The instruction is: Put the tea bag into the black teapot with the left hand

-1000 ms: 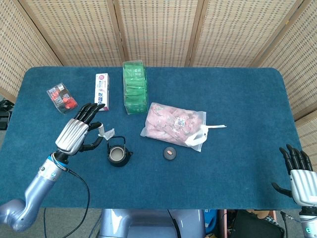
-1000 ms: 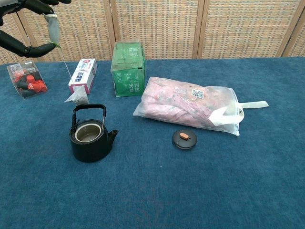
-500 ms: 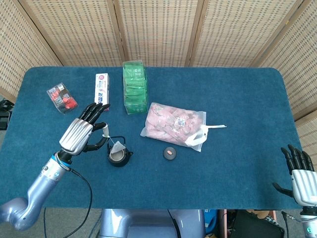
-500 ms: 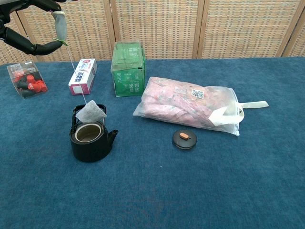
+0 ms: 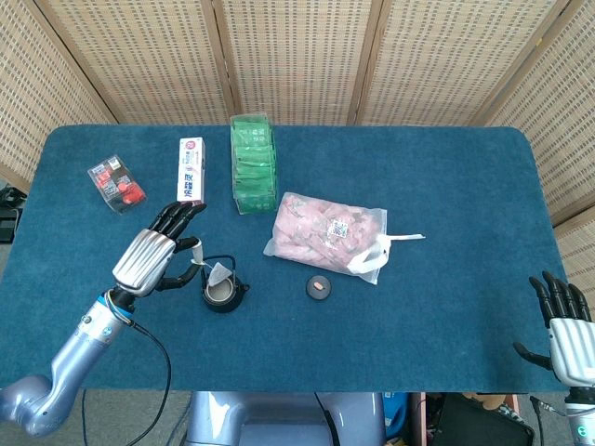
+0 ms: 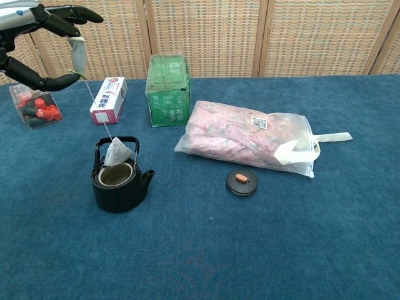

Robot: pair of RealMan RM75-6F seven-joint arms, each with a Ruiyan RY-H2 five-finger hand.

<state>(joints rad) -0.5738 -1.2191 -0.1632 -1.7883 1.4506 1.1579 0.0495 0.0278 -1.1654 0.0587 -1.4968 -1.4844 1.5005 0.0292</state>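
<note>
1. The left hand point(image 6: 34, 44) is raised above the blue table point(image 5: 446, 307), its thumb and a finger pinching the paper tag point(image 6: 78, 53) of the tea bag's string; the other fingers spread forward.
2. From that pinch the string runs down and toward the robot's right to the tea bag point(image 6: 117, 153), which hangs below the hand at the mouth of the black teapot point(image 6: 119, 187). The bag sits just inside the arch of the upright handle, over the open rim; whether its lower corner touches the rim or has dipped inside cannot be told.
3. In the head view the left hand point(image 5: 153, 255) sits just left of the teapot point(image 5: 221, 293), with the tea bag point(image 5: 219, 272) over the pot's far edge.
4. Beyond the left hand's fingertips stands a white carton point(image 5: 191, 170), and off to the hand's left a clear box of red pieces point(image 5: 115, 183).
5. Further right than the carton, away from the hand, a green box point(image 5: 253, 163) stands upright.
6. On the far side of the teapot from the hand lies the small round lid point(image 5: 319, 287) with an orange knob, flat on the cloth, apart from the pot.
7. Just past the lid is a clear bag of pink contents point(image 5: 330, 232), its white strap trailing right.
8. The right hand point(image 5: 562, 325) hangs at the table's near right corner, well apart from everything, fingers apart and holding nothing.
</note>
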